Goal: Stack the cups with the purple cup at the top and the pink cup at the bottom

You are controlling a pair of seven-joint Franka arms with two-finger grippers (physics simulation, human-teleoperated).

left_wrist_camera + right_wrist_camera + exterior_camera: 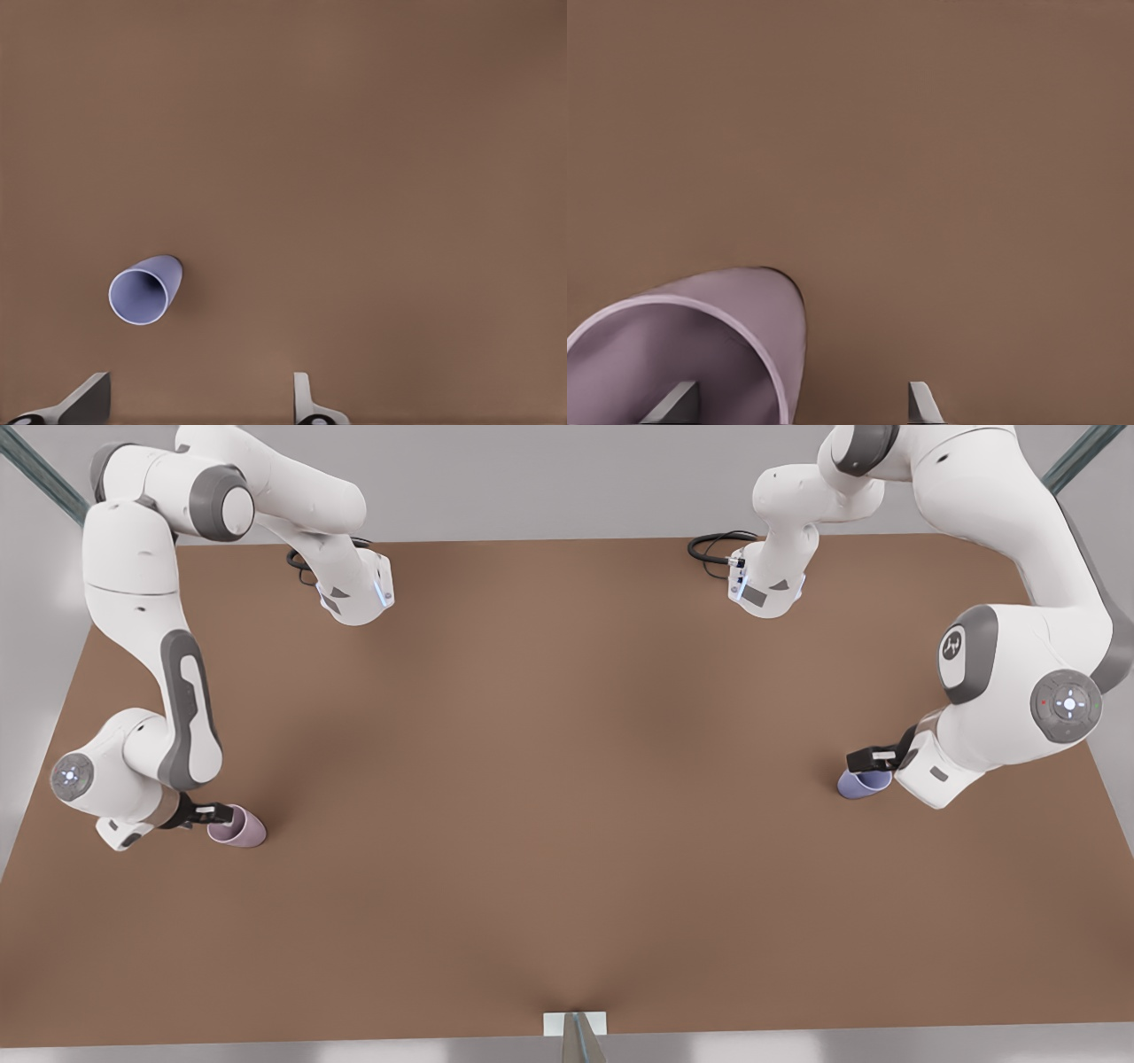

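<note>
The pink cup (239, 828) stands mouth up near the front view's left edge of the table. My right gripper (208, 812) is low over it and open. In the right wrist view one fingertip (678, 403) sits inside the pink cup (700, 345) and the other outside, so the right gripper (799, 403) straddles the cup's wall. The purple cup (864, 783) stands at the front view's right. My left gripper (873, 760) hovers above it, open and holding nothing. The left wrist view shows the purple cup (142, 292) small, well below the left gripper (195, 398).
The brown table (567, 779) spans the scene, with a wide bare stretch between the two cups. A small white bracket (574, 1023) sits at its near edge. Black cables (713, 545) lie at the far edge beside the arm bases.
</note>
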